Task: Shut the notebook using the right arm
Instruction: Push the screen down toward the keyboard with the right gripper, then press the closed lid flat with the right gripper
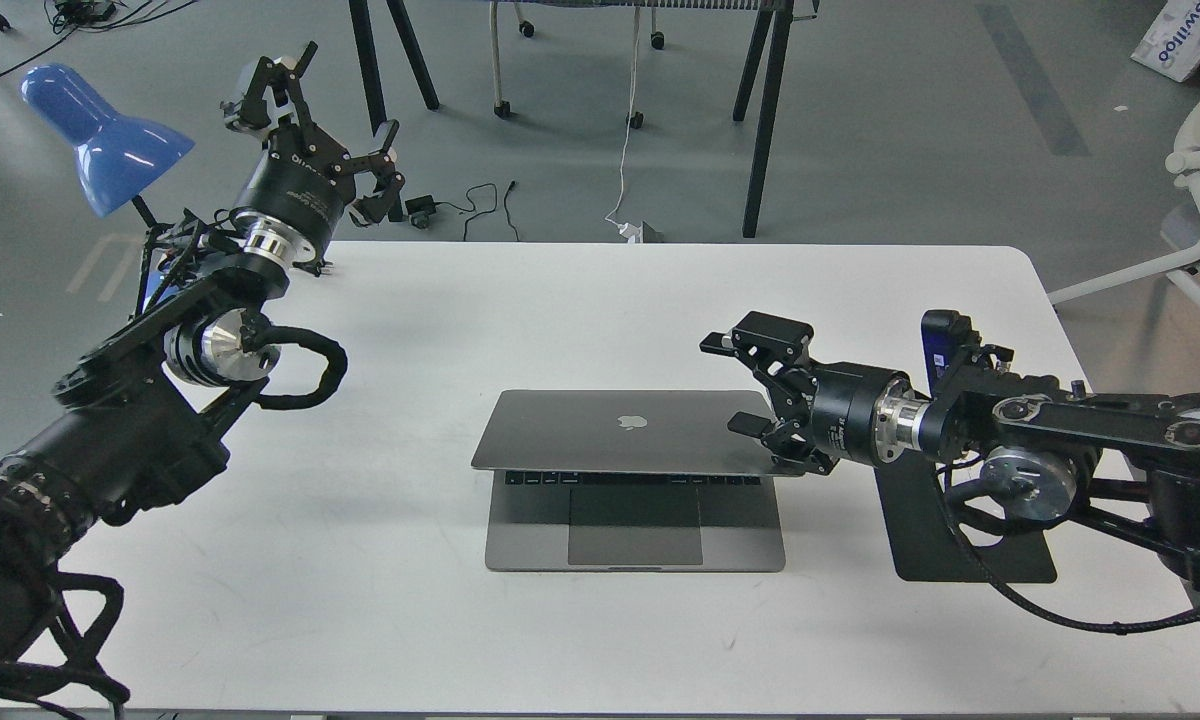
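The notebook (630,432) lies in the middle of the white table (380,620). Its grey lid with the light apple logo is tipped about halfway forward and hangs well above the keyboard; the trackpad and front edge still show. My right arm (1060,430) comes in from the right. Its gripper (730,385) is open, empty, and sits at the lid's right edge, the lower finger (755,425) touching the lid's top. My left gripper (350,92) is open and empty, raised over the table's far left corner.
A black mouse pad (970,560) lies right of the notebook, partly under my right arm. A blue desk lamp (105,140) stands at the far left. Table legs, cables and a chair stand on the floor beyond the table.
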You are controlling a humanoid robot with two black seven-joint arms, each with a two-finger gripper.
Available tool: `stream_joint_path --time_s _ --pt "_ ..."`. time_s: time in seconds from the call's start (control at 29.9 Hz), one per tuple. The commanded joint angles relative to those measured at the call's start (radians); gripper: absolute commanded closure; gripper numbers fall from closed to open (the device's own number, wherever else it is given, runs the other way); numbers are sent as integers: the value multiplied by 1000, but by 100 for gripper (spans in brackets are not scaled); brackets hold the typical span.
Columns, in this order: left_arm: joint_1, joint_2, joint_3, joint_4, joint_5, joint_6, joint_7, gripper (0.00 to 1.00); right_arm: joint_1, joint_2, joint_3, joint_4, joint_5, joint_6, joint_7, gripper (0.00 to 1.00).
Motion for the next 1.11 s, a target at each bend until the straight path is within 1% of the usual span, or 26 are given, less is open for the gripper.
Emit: stream_joint_path --time_s 0.0,0.17,0.57,1.07 --pt "0 0 0 0 0 0 0 0 -15 2 -21 3 -2 0 0 0" --pt "0 0 -1 0 0 0 0 0 -52 11 -49 -2 -6 0 0 0" --pt "0 0 0 0 0 0 0 0 -138 12 -50 -13 -12 -9 0 0" --pt "0 2 -1 0 0 0 0 0 -185 37 -50 -77 -20 -14 0 0"
